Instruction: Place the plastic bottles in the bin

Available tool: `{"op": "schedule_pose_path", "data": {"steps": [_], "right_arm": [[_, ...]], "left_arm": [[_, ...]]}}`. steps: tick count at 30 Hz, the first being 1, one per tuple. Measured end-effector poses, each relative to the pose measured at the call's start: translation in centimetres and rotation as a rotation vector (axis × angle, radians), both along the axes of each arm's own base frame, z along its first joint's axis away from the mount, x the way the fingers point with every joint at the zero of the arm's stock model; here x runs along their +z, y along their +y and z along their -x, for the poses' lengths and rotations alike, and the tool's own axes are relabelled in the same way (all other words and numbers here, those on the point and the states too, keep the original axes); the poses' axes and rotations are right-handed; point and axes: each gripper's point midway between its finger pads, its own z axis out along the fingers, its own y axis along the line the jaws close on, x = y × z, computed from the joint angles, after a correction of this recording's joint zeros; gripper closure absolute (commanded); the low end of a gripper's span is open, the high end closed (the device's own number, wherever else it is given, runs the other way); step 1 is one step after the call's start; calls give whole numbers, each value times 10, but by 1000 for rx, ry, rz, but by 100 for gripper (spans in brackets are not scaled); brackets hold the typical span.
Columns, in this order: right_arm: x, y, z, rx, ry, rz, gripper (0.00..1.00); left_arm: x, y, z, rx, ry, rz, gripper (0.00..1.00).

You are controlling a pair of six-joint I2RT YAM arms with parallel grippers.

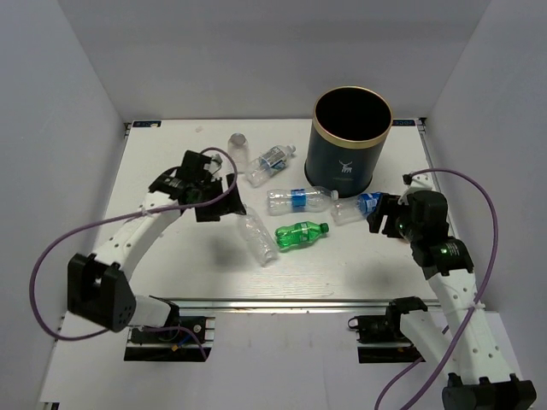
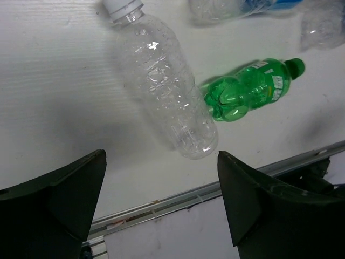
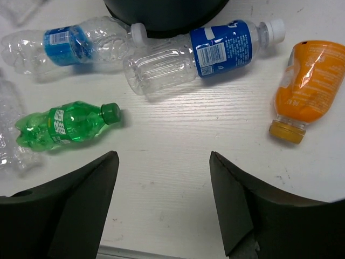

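Nearest the lens in the left wrist view, the dark fingers (image 2: 59,199) of the left gripper (image 2: 161,172) are seen at the bottom of the frame, spread apart with nothing between them. A clear bottle (image 2: 161,91) is framed just above the gap, lying on its side on the white table (image 2: 54,97), cap towards the upper left. The right gripper (image 3: 163,162) is likewise seen with its jaws apart and empty, low in its own view. The step in hand is judged to be the reach for a first pick by each arm, as no bottle is gripped. The bin (image 1: 350,158) stands upright at the upper centre of the overhead view; its inside is dark and nothing can be made out there. For the left arm, a descent over the clear bottle's body and a closing across its width are called for, then a lift high enough for the gold rim to be cleared. A green bottle (image 2: 250,89) lies just beside the clear one's base and could be nudged. For the right arm, a blue-labelled bottle (image 3: 199,56) is offered in the upper centre, close against the bin's foot, so little room is left behind it. A second blue-labelled bottle (image 3: 70,43) lies at the upper left, and an orange bottle (image 3: 310,86) at the right edge.
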Motion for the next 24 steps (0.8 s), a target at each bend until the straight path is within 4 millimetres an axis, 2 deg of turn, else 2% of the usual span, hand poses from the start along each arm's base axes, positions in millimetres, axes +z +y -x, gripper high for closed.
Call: {"op": "schedule_pose_path", "data": {"steps": [3, 9, 18, 21, 22, 23, 24], "right_arm": [[-6, 0, -2, -14, 30, -7, 19], [-7, 2, -2, -26, 44, -30, 19], [-9, 9, 3, 0, 70, -42, 19], [-5, 13, 2, 18, 75, -45, 19], [-3, 14, 1, 23, 74, -46, 19], [-1, 15, 1, 30, 73, -44, 24], [1, 17, 0, 38, 71, -42, 37]], "left_arm": [[-15, -16, -6, 9, 48, -67, 1], [-57, -36, -7, 70, 123, -182, 0], [-121, -47, -4, 144, 211, -327, 0], [-139, -48, -2, 156, 232, -373, 7], [-140, -49, -2, 161, 232, -382, 20], [-139, -51, -6, 171, 223, -381, 31], [-139, -54, -8, 180, 215, -374, 40]]}}
